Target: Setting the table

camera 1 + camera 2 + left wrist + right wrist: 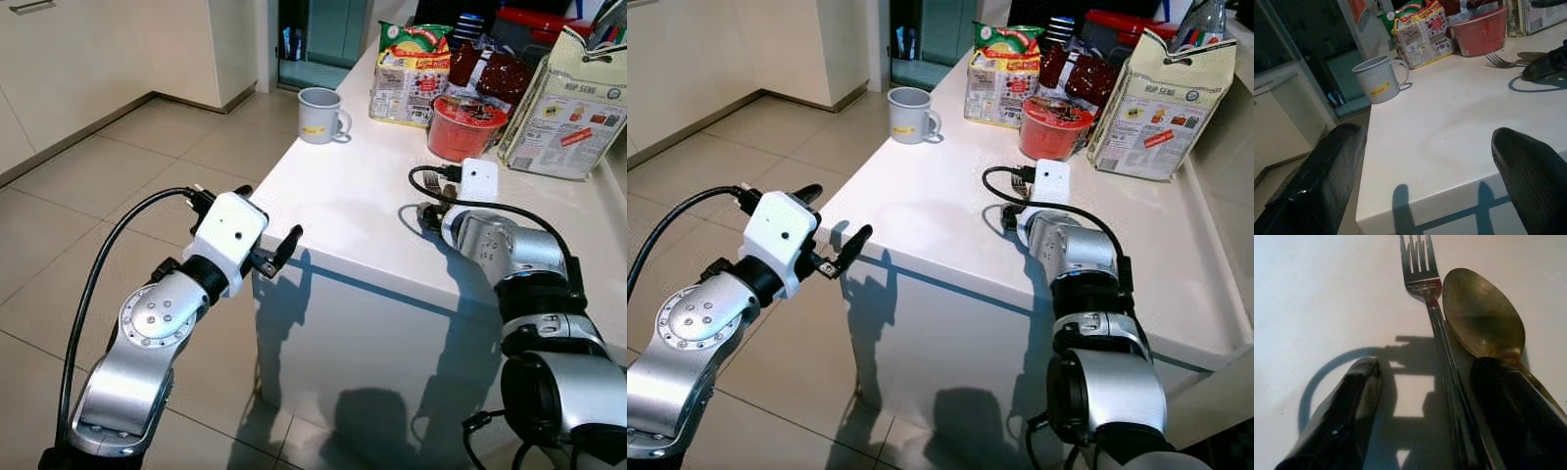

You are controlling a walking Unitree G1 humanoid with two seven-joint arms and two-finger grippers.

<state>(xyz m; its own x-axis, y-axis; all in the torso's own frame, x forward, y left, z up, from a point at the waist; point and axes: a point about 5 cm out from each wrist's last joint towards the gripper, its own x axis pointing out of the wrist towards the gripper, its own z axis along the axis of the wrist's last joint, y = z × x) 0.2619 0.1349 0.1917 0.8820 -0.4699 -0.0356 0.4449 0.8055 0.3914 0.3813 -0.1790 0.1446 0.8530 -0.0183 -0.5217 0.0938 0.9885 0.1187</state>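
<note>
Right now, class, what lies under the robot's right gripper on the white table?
Under the right gripper lie a fork and a spoon, side by side on the table. The spoon's handle is partly hidden beneath the right finger.

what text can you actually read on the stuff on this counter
"HUP SENG": on the tall paper bag at the back right; its smaller print is too small to read.
Noodle pack: printing is there, but too blurred to read.
Grey mug: a yellow label with red letters, too blurred to read.
Red tub: no readable text.
Fork and spoon by the right tool: no markings.
</note>
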